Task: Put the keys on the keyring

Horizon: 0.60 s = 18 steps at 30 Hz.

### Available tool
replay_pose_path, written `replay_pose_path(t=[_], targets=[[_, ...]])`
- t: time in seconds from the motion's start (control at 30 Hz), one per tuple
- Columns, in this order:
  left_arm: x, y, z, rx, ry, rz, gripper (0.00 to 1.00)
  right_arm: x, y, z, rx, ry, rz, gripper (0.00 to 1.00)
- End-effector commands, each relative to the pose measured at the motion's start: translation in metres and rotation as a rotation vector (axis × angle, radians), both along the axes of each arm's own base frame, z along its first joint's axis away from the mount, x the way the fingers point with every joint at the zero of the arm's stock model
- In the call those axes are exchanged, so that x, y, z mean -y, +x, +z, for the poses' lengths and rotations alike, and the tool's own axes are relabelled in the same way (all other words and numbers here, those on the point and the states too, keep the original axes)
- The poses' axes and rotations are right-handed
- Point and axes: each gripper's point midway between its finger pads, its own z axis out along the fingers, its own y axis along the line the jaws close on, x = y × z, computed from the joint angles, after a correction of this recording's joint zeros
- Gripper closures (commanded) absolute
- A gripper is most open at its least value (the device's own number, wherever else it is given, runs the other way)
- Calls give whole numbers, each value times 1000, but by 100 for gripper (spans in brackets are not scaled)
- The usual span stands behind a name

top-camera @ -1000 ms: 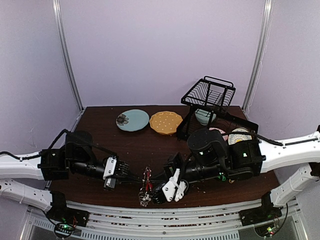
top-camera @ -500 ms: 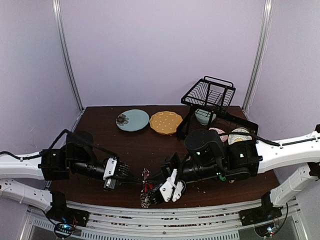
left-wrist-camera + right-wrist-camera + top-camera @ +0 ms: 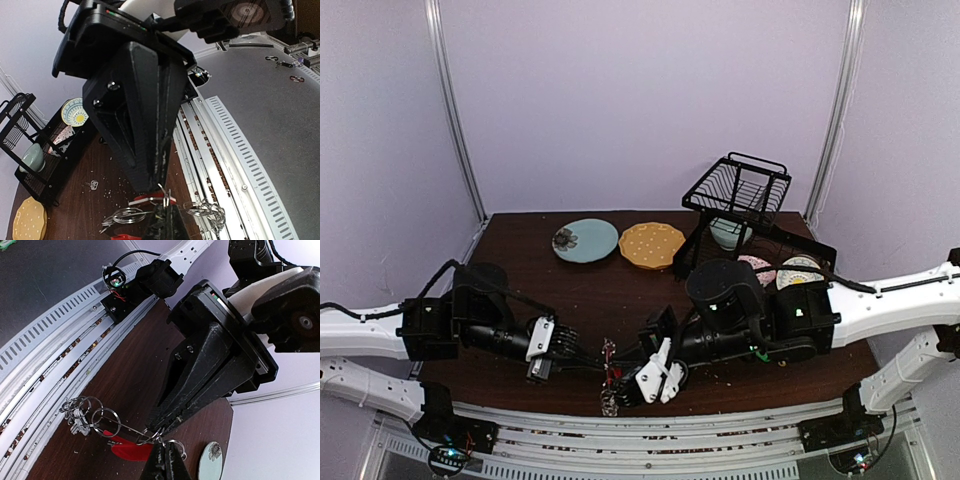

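The keyring (image 3: pixel 612 354), a silvery wire loop with a red sleeve, hangs just above the table's near edge between both grippers. My left gripper (image 3: pixel 592 362) reaches in from the left and my right gripper (image 3: pixel 620 386) from the right, tip to tip. In the left wrist view my left gripper (image 3: pixel 167 212) is shut on thin metal of the keyring (image 3: pixel 127 216) beside its red sleeve (image 3: pixel 150 199). In the right wrist view my right gripper (image 3: pixel 164 446) is shut on the keyring wire (image 3: pixel 125 429). One loose silver key (image 3: pixel 91 185) lies on the table.
A bunch of rings and keys (image 3: pixel 75 415) trails from the wire by the slotted rail (image 3: pixel 650 440). At the back lie a blue-green plate (image 3: pixel 586 240) and a yellow plate (image 3: pixel 652 245). A black dish rack (image 3: pixel 738 195) with crockery stands at the back right. Crumbs dot the table.
My right arm has edged slightly left, bringing its gripper closer to the left one. The left arm has stayed put and both grippers have stayed shut.
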Motion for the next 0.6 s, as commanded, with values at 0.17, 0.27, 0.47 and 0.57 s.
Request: replay_pose_path(t=[0.17,0.27,0.47,0.57], targets=[[7,4,37,33,-112,3,100,-22,-8,29,8,129,61,100],[5,2,43,31,-144,-1,100,-25,-6,28,19,127,62,100],[5,3,54,12,-203,21,100,-30,-11,34,-2,125,106,100],[5,5,62,-15,-252,41,100,-31,-6,35,10,124,86,98]])
